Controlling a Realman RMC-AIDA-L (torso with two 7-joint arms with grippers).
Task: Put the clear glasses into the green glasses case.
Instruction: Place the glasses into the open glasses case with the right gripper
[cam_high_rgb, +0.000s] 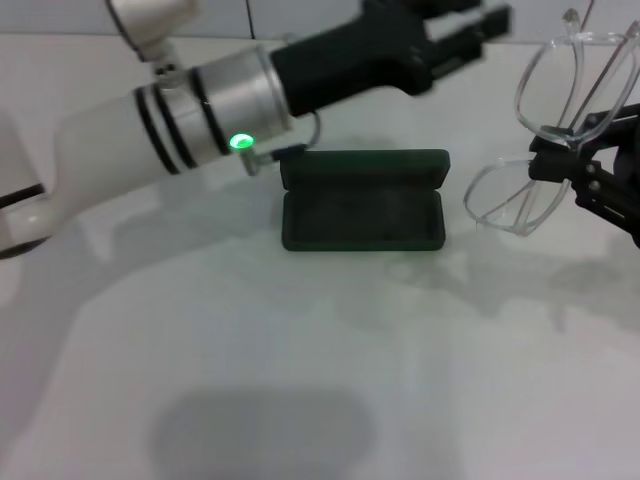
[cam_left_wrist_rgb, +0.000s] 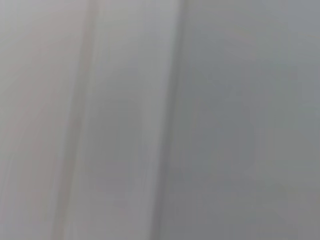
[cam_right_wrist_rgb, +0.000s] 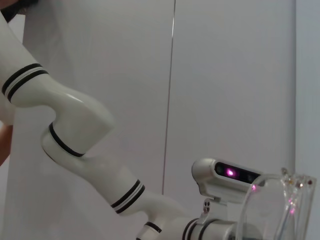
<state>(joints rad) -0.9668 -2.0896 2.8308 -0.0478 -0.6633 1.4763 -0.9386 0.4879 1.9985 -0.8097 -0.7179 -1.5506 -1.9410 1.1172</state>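
Observation:
The green glasses case (cam_high_rgb: 362, 200) lies open on the white table (cam_high_rgb: 330, 380), its lid standing up at the back and its dark lining empty. To its right, the clear glasses (cam_high_rgb: 545, 95) hang in the air, tilted, with one lens high and the other low near the case's right end. My right gripper (cam_high_rgb: 562, 150) is shut on them at the bridge. A lens also shows in the right wrist view as clear glasses (cam_right_wrist_rgb: 277, 207). My left gripper (cam_high_rgb: 468, 28) reaches across above and behind the case, open and holding nothing.
My left arm (cam_high_rgb: 200, 105) spans the table's back left, just above the case's left end. The left wrist view shows only a blank grey surface. In the right wrist view, a white arm (cam_right_wrist_rgb: 75, 130) stands before a pale wall.

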